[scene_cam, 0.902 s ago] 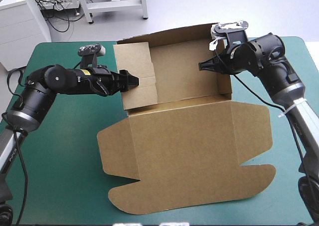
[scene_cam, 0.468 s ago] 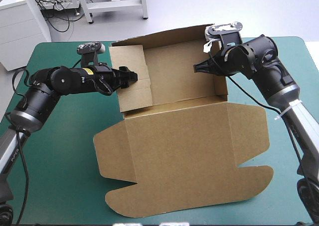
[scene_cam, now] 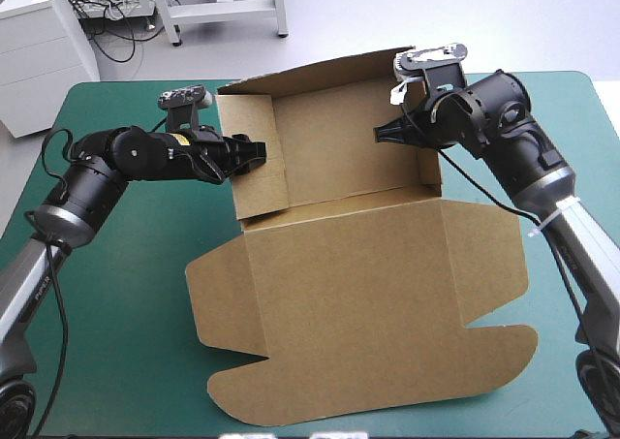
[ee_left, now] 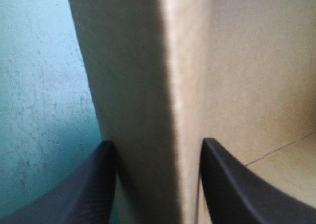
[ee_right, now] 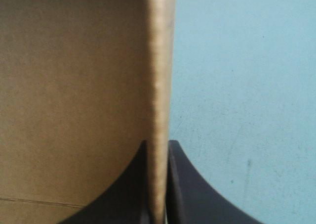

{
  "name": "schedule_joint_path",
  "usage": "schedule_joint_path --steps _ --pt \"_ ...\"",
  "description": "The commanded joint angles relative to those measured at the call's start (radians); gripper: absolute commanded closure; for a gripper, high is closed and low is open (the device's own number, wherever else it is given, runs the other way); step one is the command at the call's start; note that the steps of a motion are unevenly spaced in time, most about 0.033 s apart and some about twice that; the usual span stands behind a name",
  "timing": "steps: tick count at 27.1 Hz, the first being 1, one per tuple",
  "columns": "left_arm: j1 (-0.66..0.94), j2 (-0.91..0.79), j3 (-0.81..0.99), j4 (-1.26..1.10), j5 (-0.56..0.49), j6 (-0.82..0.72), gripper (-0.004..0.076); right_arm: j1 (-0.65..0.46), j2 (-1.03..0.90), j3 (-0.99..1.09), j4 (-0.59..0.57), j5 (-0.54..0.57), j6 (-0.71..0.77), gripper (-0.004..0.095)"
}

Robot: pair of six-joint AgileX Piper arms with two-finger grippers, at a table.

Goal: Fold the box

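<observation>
The box (scene_cam: pixel 339 158) sits in the middle of the desk (scene_cam: pixel 116 294). Its half-raised tray is toward the far edge, and its lid (scene_cam: pixel 368 303) lies flat, reaching almost to the near edge. Our left tool (scene_cam: pixel 254 153) is open, its fingers (ee_left: pixel 224 184) standing apart astride the left wall (scene_cam: pixel 260 182), one on each face. Our right tool (scene_cam: pixel 383 134) is clamped on the right wall (ee_right: pixel 160 85), with the board pinched thin between its fingers.

We judge the step in hand to be standing both side walls upright and tucking them in. To do it well, we should move the two tools together and evenly, so the tray is not dragged sideways across the desk. The left wall looks doubled over, and we cannot tell whether it stands quite square. We would line it up along its crease before pressing it home. The right grip should stay firm without twisting, since board tends to kink where it is pinched. Nothing weighs down the lid, so it may lift or slide if we pull too hard.
</observation>
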Motion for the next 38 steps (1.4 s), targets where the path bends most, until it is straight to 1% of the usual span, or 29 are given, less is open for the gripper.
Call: schedule_joint_path --steps 1,2,3,4,6,11,14,17,19,20,22,24,26,30,33,36,38 --pt "-0.005 -0.035 -0.032 -0.050 -0.063 0.014 0.0570 0.012 -0.049 -0.032 -0.006 -0.073 0.015 0.0910" --pt "-0.005 -0.035 -0.032 -0.050 -0.067 0.014 0.0656 0.012 -0.049 -0.032 -0.006 -0.074 0.017 0.0910" --pt "-0.005 -0.035 -0.032 -0.050 -0.070 0.016 0.0762 0.012 -0.049 -0.032 -0.006 -0.075 0.019 0.0910" --pt "-0.005 -0.035 -0.032 -0.050 -0.070 0.029 0.0748 0.012 -0.049 -0.032 -0.006 -0.075 0.019 0.0911" --pt "-0.005 -0.035 -0.032 -0.045 -0.067 0.031 0.0756 0.012 -0.049 -0.032 -0.006 -0.068 0.019 0.0911" --pt "-0.035 -0.051 -0.042 0.067 -0.056 0.019 0.0756 0.012 -0.049 -0.032 -0.008 -0.025 0.047 0.0911" --pt "-0.072 -0.046 -0.102 0.194 -0.012 -0.052 0.0756 0.012 -0.049 -0.032 -0.006 0.005 0.049 0.0911" --pt "-0.111 -0.017 -0.203 0.353 0.051 -0.143 0.0756 0.010 -0.047 -0.032 0.015 0.061 0.045 0.0916" --pt "-0.133 0.026 -0.305 0.446 0.129 -0.178 0.0756 -0.018 -0.037 -0.034 0.058 0.084 0.023 0.0916" --pt "-0.137 0.055 -0.359 0.469 0.168 -0.180 0.0756 -0.038 -0.027 -0.034 0.104 0.096 -0.003 0.0916" --pt "-0.140 0.125 -0.465 0.500 0.283 -0.180 0.0756 -0.086 -0.012 -0.034 0.208 0.117 -0.052 0.0916" --pt "-0.140 0.206 -0.555 0.539 0.402 -0.182 0.0756 -0.129 0.013 -0.034 0.283 0.147 -0.089 0.0916" --pt "-0.140 0.279 -0.616 0.553 0.489 -0.182 0.0756 -0.153 0.041 -0.034 0.291 0.158 -0.094 0.0916" --pt "-0.144 0.372 -0.639 0.487 0.476 -0.184 0.0756 -0.159 0.095 -0.034 0.286 0.158 -0.125 0.0916" --pt "-0.144 0.464 -0.637 0.465 0.486 -0.192 0.0756 -0.159 0.176 -0.034 0.287 0.158 -0.138 0.0916" --pt "-0.144 0.514 -0.637 0.443 0.486 -0.206 0.0756 -0.176 0.235 -0.034 0.291 0.158 -0.154 0.0916" --pt "-0.144 0.534 -0.637 0.443 0.486 -0.206 0.0756 -0.199 0.268 -0.034 0.344 0.158 -0.180 0.0916"
